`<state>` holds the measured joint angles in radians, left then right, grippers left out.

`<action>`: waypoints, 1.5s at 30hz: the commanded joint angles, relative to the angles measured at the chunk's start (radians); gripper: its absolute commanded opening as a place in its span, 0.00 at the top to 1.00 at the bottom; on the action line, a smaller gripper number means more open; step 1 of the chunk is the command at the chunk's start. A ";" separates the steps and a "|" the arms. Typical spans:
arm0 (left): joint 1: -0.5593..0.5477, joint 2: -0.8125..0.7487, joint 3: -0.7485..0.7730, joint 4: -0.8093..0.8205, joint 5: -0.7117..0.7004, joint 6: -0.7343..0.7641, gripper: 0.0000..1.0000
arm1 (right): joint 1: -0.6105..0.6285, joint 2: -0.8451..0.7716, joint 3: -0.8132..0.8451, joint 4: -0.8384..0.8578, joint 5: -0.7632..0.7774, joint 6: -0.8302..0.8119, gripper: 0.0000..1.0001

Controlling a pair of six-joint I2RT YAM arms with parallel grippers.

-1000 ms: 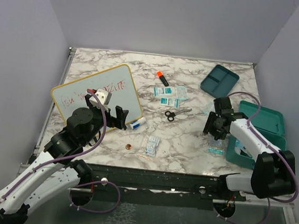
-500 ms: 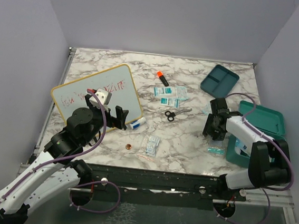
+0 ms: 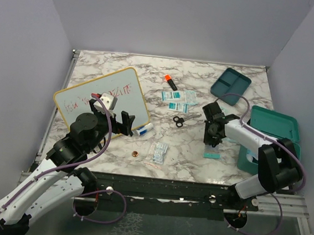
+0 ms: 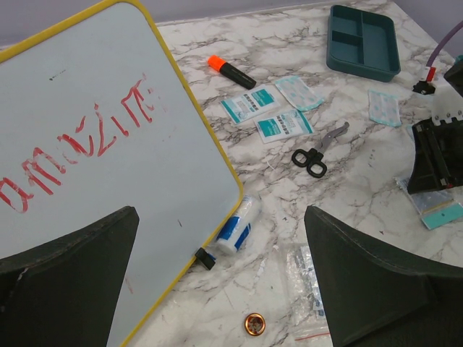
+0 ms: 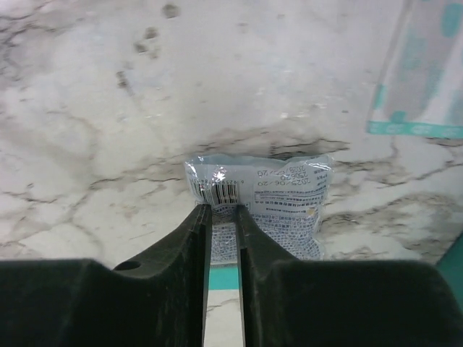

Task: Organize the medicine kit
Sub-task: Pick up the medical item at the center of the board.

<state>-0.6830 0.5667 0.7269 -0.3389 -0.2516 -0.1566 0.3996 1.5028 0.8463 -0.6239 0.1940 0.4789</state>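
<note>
Kit: teal case, rounded corners, lid open, right edge of table; matching divided tray apart, far right. Right gripper narrow, pinching clear packet. Left gripper wide, empty, over whiteboard edge.

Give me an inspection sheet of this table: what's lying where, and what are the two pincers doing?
Surface: marble tabletop, no spills seen.
Job's things: teal case lid open at the right edge; its divided tray lies apart, far right, empty.
Clutter: whiteboard, orange marker, flat packets, scissors, white-blue tube, small bag, copper ring.
Grippers: left pincer wide open, empty, above the whiteboard's edge; right pincer appears pinched on a clear packet.
Cables: purple cables along both arms, snagging nothing.
Surroundings: plain walls; nothing else seen.
</note>
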 commanded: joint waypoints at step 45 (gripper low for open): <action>-0.006 -0.007 -0.015 0.001 0.007 0.001 0.01 | 0.172 -0.095 0.311 -0.275 0.343 0.106 1.00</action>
<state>-0.6830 0.5629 0.7242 -0.3389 -0.2516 -0.1566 0.5640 1.4376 1.0779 -0.8024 0.3882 0.5690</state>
